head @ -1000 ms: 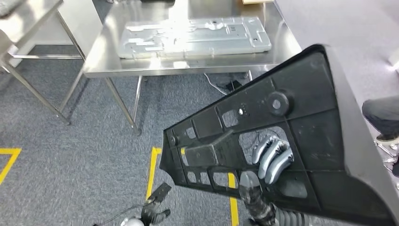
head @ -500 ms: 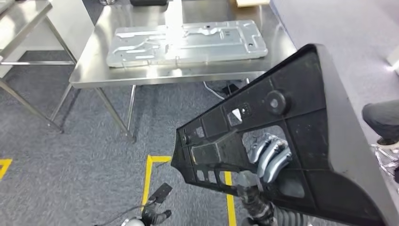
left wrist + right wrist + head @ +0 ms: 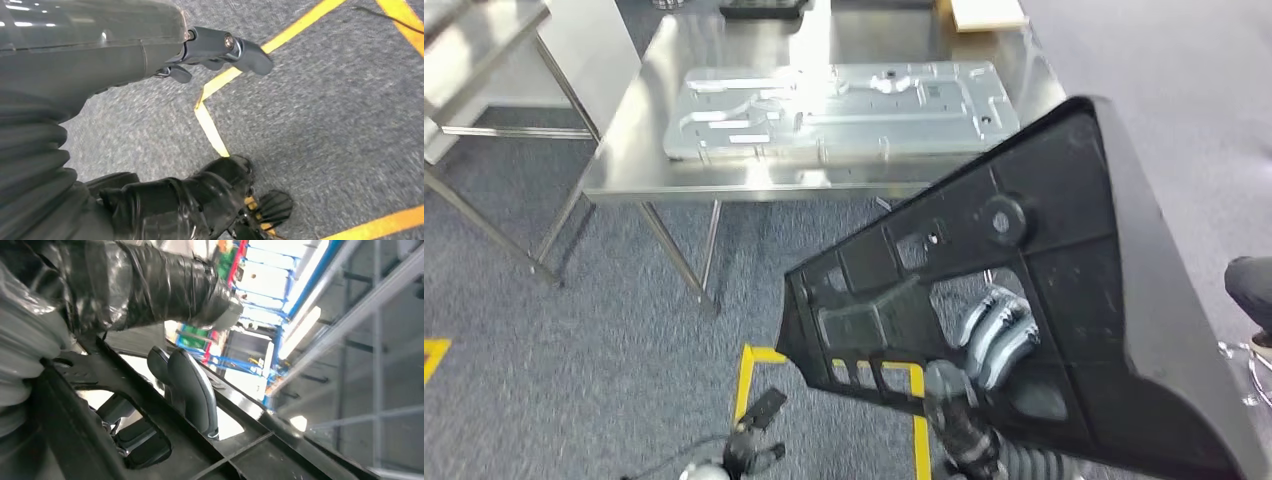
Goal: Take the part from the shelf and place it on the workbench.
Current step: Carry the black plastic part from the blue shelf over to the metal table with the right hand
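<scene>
Right hand point(image 3: 996, 335) grips the black part point(image 3: 1064, 300), fingers point(image 3: 1009, 340) curling through one of its cut-out openings, thumb on the near side. Held tilted in the air in front of the body, ribbed inner face toward the head camera, narrow end pointing left, above grey carpet point(image 3: 574, 360) and yellow floor tape point(image 3: 754, 375). In the right wrist view, same fingers point(image 3: 192, 390) hooked over a black rib of the part point(image 3: 150, 440). Ahead stands the steel table point(image 3: 724, 180), carrying a large silver stamped metal panel point(image 3: 839, 110) lying flat; a pale board point(image 3: 986, 14) at its far edge. Part well short of the table, not touching it. Left hand point(image 3: 220, 50) hangs low over the carpet, fingers loosely apart, holding nothing
</scene>
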`<state>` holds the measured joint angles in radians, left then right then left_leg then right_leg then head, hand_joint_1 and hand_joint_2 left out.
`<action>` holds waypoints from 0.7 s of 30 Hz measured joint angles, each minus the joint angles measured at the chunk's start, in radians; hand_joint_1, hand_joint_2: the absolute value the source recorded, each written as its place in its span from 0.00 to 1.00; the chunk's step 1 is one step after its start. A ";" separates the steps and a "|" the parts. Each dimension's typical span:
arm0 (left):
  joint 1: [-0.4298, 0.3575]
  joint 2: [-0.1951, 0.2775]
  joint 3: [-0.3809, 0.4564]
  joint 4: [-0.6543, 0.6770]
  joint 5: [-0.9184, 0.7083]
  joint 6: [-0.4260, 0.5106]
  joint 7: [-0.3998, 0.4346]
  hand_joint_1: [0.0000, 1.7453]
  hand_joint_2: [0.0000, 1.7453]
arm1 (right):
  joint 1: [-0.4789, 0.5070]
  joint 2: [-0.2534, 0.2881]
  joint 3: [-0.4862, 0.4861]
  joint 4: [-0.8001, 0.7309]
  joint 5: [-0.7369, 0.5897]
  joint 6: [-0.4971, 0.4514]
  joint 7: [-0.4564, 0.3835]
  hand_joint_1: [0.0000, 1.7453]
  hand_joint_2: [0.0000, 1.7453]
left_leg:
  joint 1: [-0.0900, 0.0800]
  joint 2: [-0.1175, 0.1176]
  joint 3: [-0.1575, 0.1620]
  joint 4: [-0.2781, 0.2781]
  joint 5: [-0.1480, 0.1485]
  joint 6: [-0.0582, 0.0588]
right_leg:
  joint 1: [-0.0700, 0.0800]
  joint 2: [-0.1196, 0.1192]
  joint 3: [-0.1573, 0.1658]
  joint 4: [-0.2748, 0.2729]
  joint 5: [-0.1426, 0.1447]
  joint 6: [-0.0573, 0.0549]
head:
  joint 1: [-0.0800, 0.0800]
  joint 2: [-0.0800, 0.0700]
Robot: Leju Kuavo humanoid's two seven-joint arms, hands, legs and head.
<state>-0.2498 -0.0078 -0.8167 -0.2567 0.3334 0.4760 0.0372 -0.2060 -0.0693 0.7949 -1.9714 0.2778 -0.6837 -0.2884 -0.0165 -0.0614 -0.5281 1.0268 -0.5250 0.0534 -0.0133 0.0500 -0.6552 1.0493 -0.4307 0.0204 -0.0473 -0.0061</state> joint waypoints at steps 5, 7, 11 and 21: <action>-0.001 0.002 0.000 0.000 -0.002 0.000 -0.003 0.00 1.00 | -0.002 0.004 0.002 0.001 0.007 -0.002 0.006 1.00 1.00 | 0.006 0.028 -0.027 0.073 -0.016 -0.030 | -0.004 -0.021 0.061 -0.034 -0.015 -0.029 | -0.009 0.000; -0.003 0.001 0.000 0.000 -0.002 -0.001 0.000 0.00 1.00 | -0.003 0.006 0.004 0.004 0.005 0.002 0.007 1.00 1.00 | 0.013 0.043 -0.102 0.183 -0.049 -0.042 | -0.004 -0.028 0.080 -0.039 -0.029 -0.034 | -0.015 0.000; 0.009 0.001 0.000 0.000 0.001 -0.002 -0.001 0.00 1.00 | -0.003 0.007 0.007 0.022 0.004 0.012 0.007 1.00 1.00 | 0.029 0.047 -0.177 0.180 -0.023 -0.058 | -0.006 -0.031 0.129 -0.040 -0.070 -0.028 | -0.015 0.000; 0.005 0.003 0.000 0.001 0.000 0.000 -0.006 0.00 1.00 | -0.014 0.012 0.008 0.055 0.012 0.015 0.008 1.00 1.00 | 0.015 0.050 -0.078 -0.009 0.089 -0.004 | -0.013 -0.040 0.122 0.104 -0.143 0.019 | -0.003 0.000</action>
<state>-0.2443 -0.0051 -0.8167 -0.2556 0.3332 0.4759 0.0312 -0.2199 -0.0572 0.8030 -1.9166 0.2896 -0.6691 -0.2799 -0.0011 -0.0116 -0.6059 1.0176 -0.4362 0.0497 -0.0268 0.0103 -0.5334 1.1537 -0.5741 0.0391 -0.0505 -0.0061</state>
